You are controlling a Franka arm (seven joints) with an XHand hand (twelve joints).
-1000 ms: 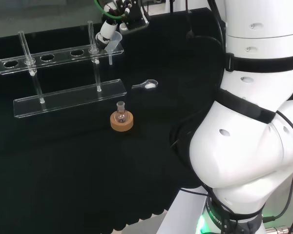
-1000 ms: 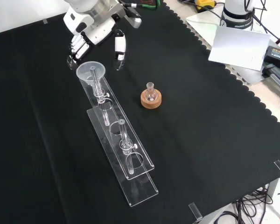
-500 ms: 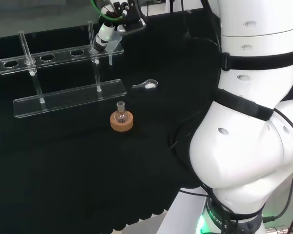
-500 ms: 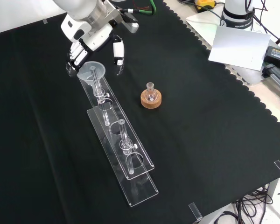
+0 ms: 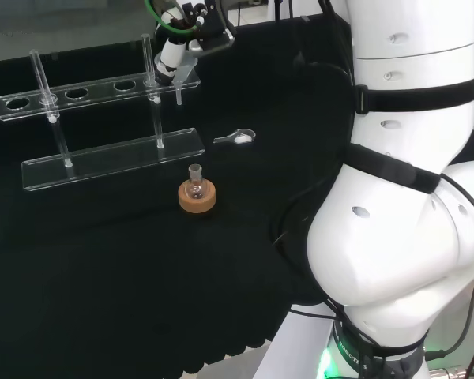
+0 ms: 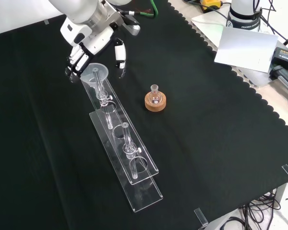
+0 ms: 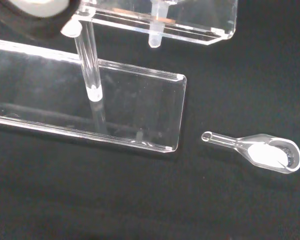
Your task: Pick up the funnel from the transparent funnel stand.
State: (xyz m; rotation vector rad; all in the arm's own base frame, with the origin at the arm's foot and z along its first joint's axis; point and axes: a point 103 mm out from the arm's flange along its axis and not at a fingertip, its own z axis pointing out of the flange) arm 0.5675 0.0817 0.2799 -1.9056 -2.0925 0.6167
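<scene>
The clear funnel [image 6: 95,74] sits in the end hole of the transparent funnel stand [image 6: 127,152], its stem hanging through the upper shelf [image 7: 154,39]. The black and white hand [image 6: 92,39] is low over the funnel's far side, open. Its fingers [image 6: 74,64] reach down on the left of the rim and its thumb [image 6: 119,53] on the right, so the funnel lies between them. I cannot tell whether they touch the rim. In the head view the hand [image 5: 172,54] is just above the funnel [image 5: 186,76] at the stand's [image 5: 114,158] right end.
A small round flask on a cork ring [image 6: 155,99] stands right of the stand in the front view. A clear scoop with white powder [image 7: 264,150] lies on the cloth beyond the stand's end, also in the head view [image 5: 237,138]. Papers and cables lie past the cloth's right edge.
The hand has come down and closer, so its fingers and thumb now straddle the funnel's rim. The funnel, stand, flask and scoop have not moved.
</scene>
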